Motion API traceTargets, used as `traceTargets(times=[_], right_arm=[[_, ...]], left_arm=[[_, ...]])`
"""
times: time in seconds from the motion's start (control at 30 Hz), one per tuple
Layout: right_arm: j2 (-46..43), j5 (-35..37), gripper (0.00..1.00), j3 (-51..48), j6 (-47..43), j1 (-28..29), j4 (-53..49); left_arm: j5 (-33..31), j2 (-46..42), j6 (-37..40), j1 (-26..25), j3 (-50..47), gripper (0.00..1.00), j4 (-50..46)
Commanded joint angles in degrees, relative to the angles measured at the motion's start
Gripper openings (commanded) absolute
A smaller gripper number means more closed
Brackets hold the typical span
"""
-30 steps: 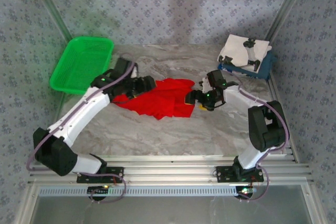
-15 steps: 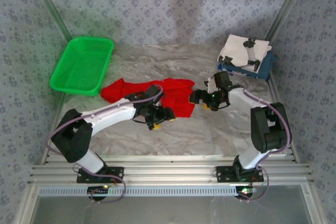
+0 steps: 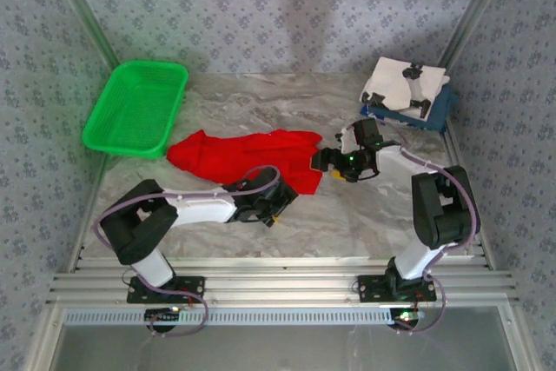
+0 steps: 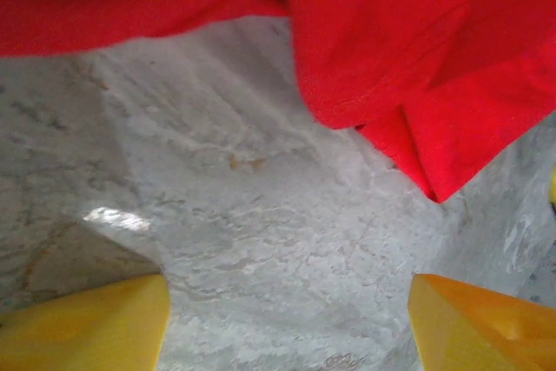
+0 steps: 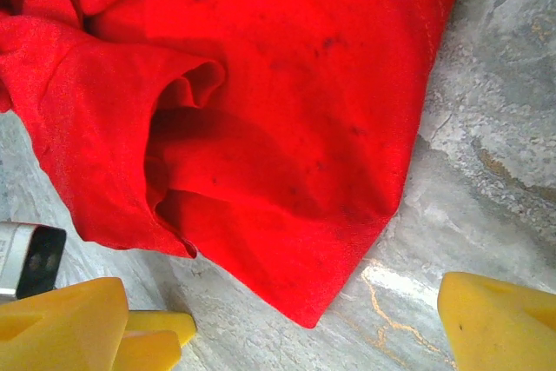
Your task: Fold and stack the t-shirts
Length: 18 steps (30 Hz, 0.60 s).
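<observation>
The marble table (image 3: 373,215) is taken up mostly by bare surface. The green basket (image 3: 135,106) is set at the far left corner, close beside the red tee's left end, presumably so that it stays out of the way.

The red tee (image 3: 234,149) is spread in the middle of the table, rumpled and not yet folded, with creases and a bunched sleeve seen in the right wrist view. It is likely laid there so that both arms can reach it. At the far right corner a white tee (image 3: 395,80) is stacked folded on a blue tee (image 3: 434,110), which is judged to be the pile where the red one is to end up.

The left gripper (image 3: 276,208) is held low just beside the tee's near edge. Its yellow fingers (image 4: 87,327) are spread wide, with only bare marble between them; nothing is held. The right gripper (image 3: 323,162) is placed at the tee's right edge, fingers (image 5: 495,319) likewise spread, with a corner of the cloth lying in the gap but not pinched. Both are judged to be posed to take hold of an edge so the tee can be flattened for folding.
</observation>
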Motion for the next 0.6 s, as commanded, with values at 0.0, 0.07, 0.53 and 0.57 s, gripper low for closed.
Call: traceTargets(times=[0.0,0.07,0.53,0.57], right_arm=[[0.44,-1.58,0.94,0.80,-0.70,-0.14,0.43],[0.26,-1.67,0.94,0.72,-1.25,-0.29,0.04],[2.02,-3.41,0.94,0.87,-1.74,-2.12,0.25],[2.05,-3.47,0.93,0.94,-1.80,-2.15,0.18]], left_arm=[[-9.73,0.99,-1.39,0.10,3.76,0.72,-2.26],[-13.49,1.30,1.47,0.27,5.48,0.71,-6.32],[-16.66,6.68,4.74,-0.18,11.63,0.63,-11.42],[-16.65,6.30,3.85,-0.66,11.67,0.63,-12.80]])
